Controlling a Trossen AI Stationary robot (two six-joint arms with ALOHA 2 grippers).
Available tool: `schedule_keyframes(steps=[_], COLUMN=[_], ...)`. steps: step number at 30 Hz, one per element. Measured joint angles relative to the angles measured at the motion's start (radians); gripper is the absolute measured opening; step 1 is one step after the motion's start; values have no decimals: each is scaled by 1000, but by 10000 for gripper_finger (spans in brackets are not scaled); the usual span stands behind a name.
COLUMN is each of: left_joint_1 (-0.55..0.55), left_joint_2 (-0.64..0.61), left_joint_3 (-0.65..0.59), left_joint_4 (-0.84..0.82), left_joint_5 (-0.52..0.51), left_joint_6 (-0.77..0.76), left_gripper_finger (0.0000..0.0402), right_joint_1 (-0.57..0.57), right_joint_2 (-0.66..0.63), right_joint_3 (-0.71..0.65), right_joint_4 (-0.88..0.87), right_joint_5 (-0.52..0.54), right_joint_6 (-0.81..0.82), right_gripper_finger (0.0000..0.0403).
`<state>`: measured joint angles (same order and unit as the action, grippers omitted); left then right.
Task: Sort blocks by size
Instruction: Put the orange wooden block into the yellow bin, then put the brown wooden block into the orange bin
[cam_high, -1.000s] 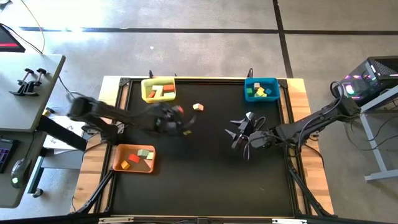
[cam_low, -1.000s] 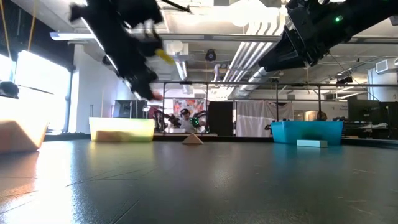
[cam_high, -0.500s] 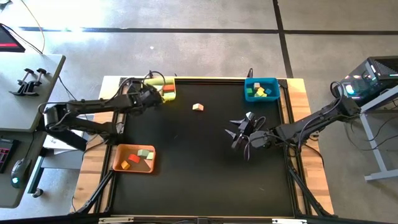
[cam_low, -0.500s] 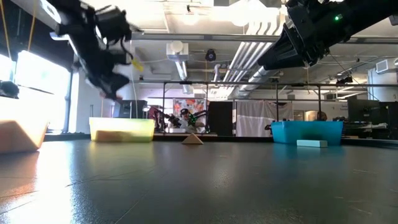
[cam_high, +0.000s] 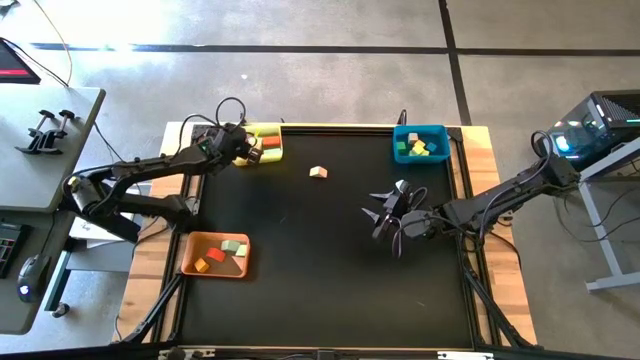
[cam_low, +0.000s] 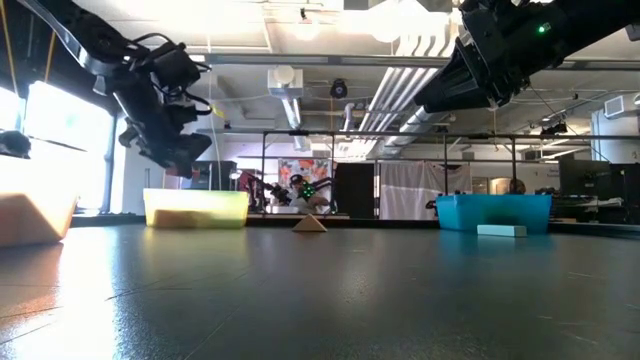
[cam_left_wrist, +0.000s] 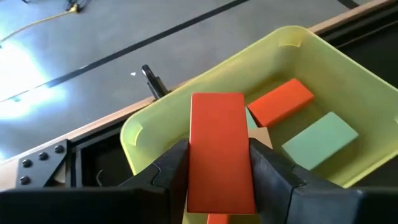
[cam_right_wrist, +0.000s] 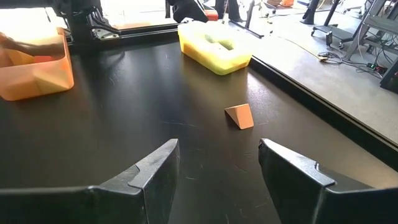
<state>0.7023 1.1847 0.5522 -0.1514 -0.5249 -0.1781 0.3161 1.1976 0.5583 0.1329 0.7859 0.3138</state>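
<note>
My left gripper (cam_high: 247, 150) hangs over the yellow bin (cam_high: 262, 143) at the table's far left, shut on a red bar block (cam_left_wrist: 219, 146). Inside that bin lie an orange bar (cam_left_wrist: 281, 102) and a mint bar (cam_left_wrist: 320, 140). A tan wedge (cam_high: 318, 172) rests flat on the mat, far of centre, untouched. My right gripper (cam_high: 386, 212) hovers open above the mat's right half, with the wedge (cam_right_wrist: 239, 116) well ahead of its fingers. My left gripper pinches the red bar by its two long sides (cam_left_wrist: 194, 163) between its two fingers. The fingers slant down and lie along the bar, whose far end sticks out past their tips. The bar is lifted clear, above the yellow bin's inside (cam_left_wrist: 155, 127).
A blue bin (cam_high: 420, 143) with several blocks stands at the far right, with a mint block (cam_low: 501, 230) lying beside it. An orange bin (cam_high: 215, 254) with several blocks sits near the left edge. The mat's near half lies bare.
My left gripper has carried the red bar from above the mat's middle toward the table's far-left corner, over the yellow bin, rolling its wrist on the way. The bar stays lifted.
</note>
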Motion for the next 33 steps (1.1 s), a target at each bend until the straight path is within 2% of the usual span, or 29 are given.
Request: schedule_keyframes(steps=[10,16,20,26,30,33], left_joint_1=[24,11,-46,-182,-235,-245], left_joint_2=[0,0,0,39,137,242], left_joint_3=[0,0,0,2,3,45], left_joint_4=[0,42,163,448,611,622], left_joint_5=[34,190,348,515,598,611], left_joint_6=[7,49,59,143,148,138], left_gripper_finger=[195,204,204,204,204,204], right_joint_1=[0,-2,-2,-2,-2,-2], right_joint_2=[0,0,0,0,0,0], right_joint_3=[0,0,0,0,0,0], right_joint_4=[0,0,0,0,0,3], right_joint_5=[0,0,0,0,0,0], right_joint_6=[4,23,23,23,23,23], right_gripper_finger=[215,215,215,215,215,215])
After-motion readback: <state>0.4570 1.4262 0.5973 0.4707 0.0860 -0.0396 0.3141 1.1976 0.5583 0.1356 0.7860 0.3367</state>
